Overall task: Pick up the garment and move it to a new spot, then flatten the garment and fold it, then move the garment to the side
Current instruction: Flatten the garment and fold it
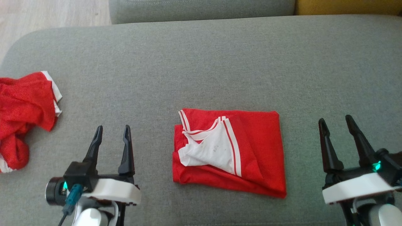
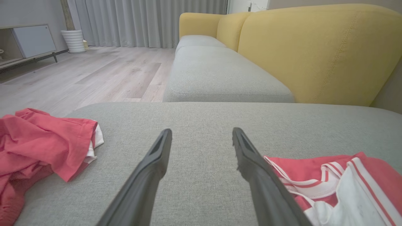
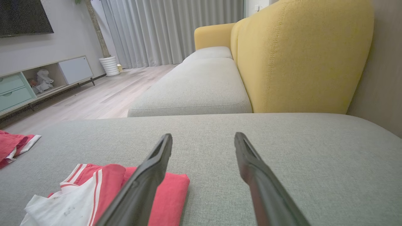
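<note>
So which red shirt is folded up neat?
The middle red garment, lying flat as a tidy rectangle; the other red garment at the left is a crumpled heap.

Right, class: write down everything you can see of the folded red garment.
The folded garment is thin red fabric with white striped trim and a white panel showing at its left. It lies flat as a rough rectangle, slightly creased, on the grey cushion. Only the cushion touches it; the left end effector and right end effector stand open, apart from it.
</note>
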Motion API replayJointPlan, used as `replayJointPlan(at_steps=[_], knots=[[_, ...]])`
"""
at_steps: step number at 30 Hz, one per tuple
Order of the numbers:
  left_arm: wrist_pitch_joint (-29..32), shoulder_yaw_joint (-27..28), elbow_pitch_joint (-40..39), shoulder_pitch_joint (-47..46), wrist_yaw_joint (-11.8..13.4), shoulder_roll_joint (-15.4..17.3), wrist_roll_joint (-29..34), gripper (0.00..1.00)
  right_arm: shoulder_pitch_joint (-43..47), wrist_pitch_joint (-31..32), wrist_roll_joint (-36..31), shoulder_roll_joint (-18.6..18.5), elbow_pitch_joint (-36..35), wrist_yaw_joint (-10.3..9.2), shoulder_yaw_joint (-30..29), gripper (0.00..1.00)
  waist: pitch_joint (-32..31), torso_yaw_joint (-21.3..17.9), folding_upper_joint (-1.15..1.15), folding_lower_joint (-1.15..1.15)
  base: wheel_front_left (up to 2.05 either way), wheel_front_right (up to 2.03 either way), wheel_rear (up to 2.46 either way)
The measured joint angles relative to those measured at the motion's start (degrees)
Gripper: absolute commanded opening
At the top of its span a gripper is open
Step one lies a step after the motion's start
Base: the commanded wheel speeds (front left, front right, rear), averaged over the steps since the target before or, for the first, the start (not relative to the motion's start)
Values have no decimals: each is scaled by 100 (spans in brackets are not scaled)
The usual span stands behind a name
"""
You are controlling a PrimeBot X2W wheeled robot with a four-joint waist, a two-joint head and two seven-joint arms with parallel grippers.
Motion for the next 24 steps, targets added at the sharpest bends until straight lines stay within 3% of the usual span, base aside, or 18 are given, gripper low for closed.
replayJointPlan(at_steps=[24], knots=[[2,-38,-57,7,49,88,-1,100,136,126,-93,109,-149,0,-102,100,65,37,0,0,0,0,0]])
